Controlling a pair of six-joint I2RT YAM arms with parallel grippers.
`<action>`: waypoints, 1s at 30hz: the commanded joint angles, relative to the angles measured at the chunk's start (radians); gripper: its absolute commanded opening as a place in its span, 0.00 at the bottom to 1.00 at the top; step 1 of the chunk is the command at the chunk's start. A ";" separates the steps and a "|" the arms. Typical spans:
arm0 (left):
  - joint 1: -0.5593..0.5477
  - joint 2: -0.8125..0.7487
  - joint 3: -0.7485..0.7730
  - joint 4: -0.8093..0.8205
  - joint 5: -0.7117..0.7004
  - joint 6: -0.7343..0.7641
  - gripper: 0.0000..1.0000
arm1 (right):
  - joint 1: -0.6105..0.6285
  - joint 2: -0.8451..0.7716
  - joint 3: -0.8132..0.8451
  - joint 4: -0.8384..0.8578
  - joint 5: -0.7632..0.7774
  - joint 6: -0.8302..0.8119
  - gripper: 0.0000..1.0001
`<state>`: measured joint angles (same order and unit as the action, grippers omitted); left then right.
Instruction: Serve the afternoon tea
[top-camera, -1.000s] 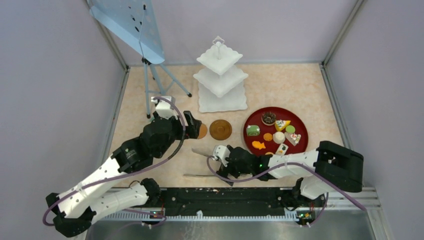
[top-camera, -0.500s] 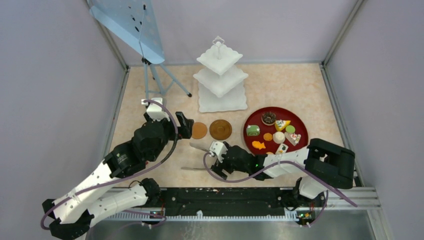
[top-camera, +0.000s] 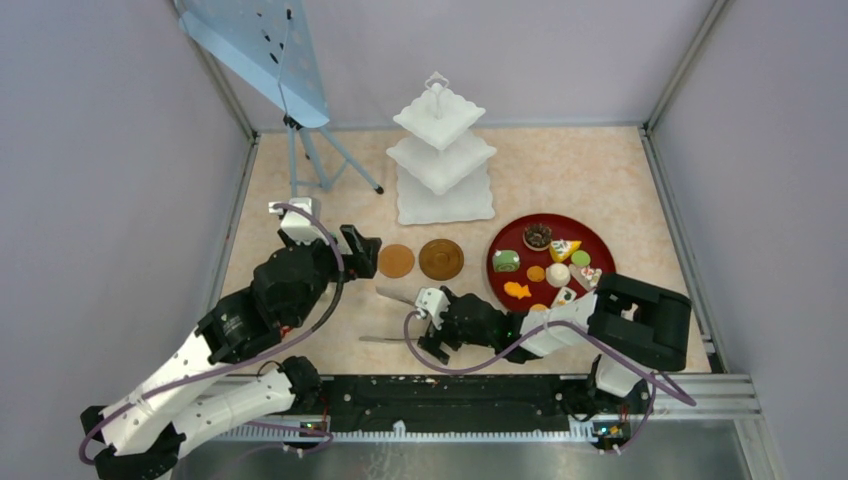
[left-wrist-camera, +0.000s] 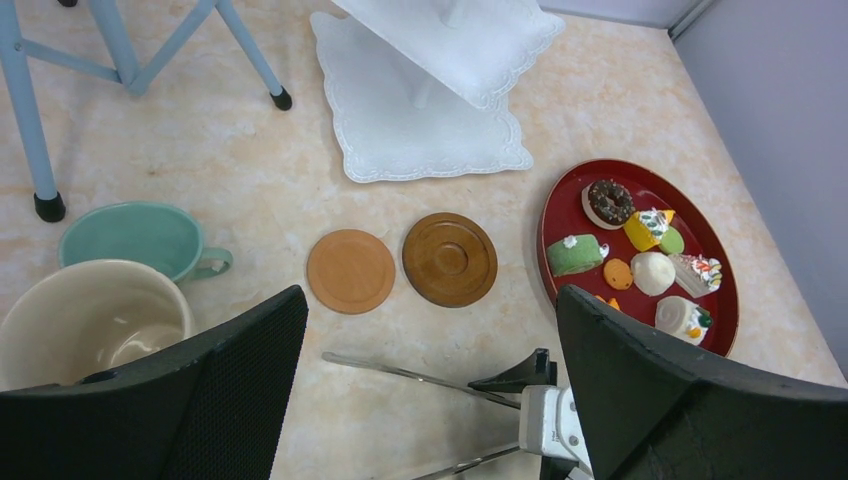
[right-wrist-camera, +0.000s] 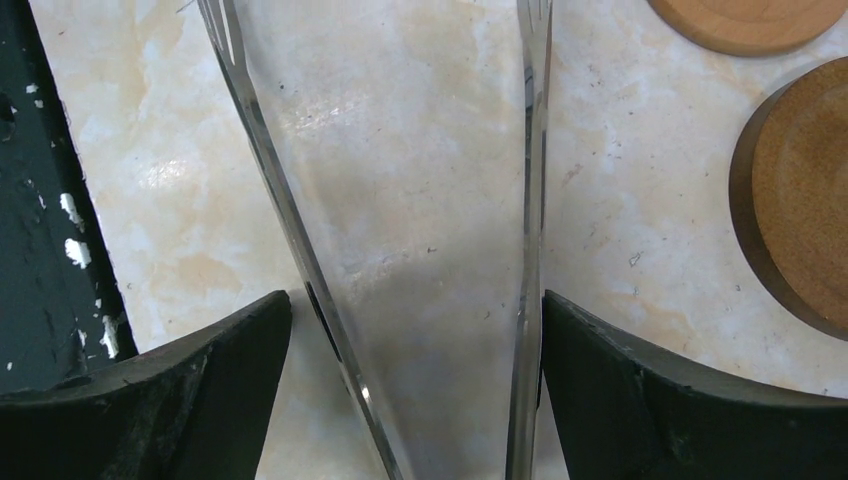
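While holding tongs (right-wrist-camera: 530, 150) in right gripper (right-wrist-camera: 412, 320), apparently, with left gripper (left-wrist-camera: 430, 300) wide and empty: readying to serve. Next: swing tongs to sweets (left-wrist-camera: 650, 272), squeeze on one.

The top view looks steeply down from above and behind the arm bases and takes in the whole desk (top-camera: 600, 170). The left wrist view sits lower and faces forward and down. It shares the toy sweets (left-wrist-camera: 650, 272), orange coaster (left-wrist-camera: 350, 270) and dark coaster (left-wrist-camera: 450, 258) with the top view. The right wrist view looks straight down from close above the metal tongs (right-wrist-camera: 530, 200), with both coasters at its edge.
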<state>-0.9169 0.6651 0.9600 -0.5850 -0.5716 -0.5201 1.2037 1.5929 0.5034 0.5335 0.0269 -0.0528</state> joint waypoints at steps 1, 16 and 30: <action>0.004 -0.023 0.010 0.014 -0.022 0.019 0.99 | 0.015 0.035 -0.002 0.073 0.031 -0.026 0.87; 0.004 -0.018 0.020 0.031 -0.033 0.045 0.99 | 0.026 -0.064 0.102 -0.136 0.070 0.061 0.50; 0.003 -0.004 0.045 0.033 0.016 0.007 0.99 | 0.026 -0.254 0.241 -0.565 0.238 0.415 0.44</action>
<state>-0.9169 0.6548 0.9638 -0.5846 -0.5797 -0.4988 1.2194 1.4101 0.6724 0.1215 0.2001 0.2207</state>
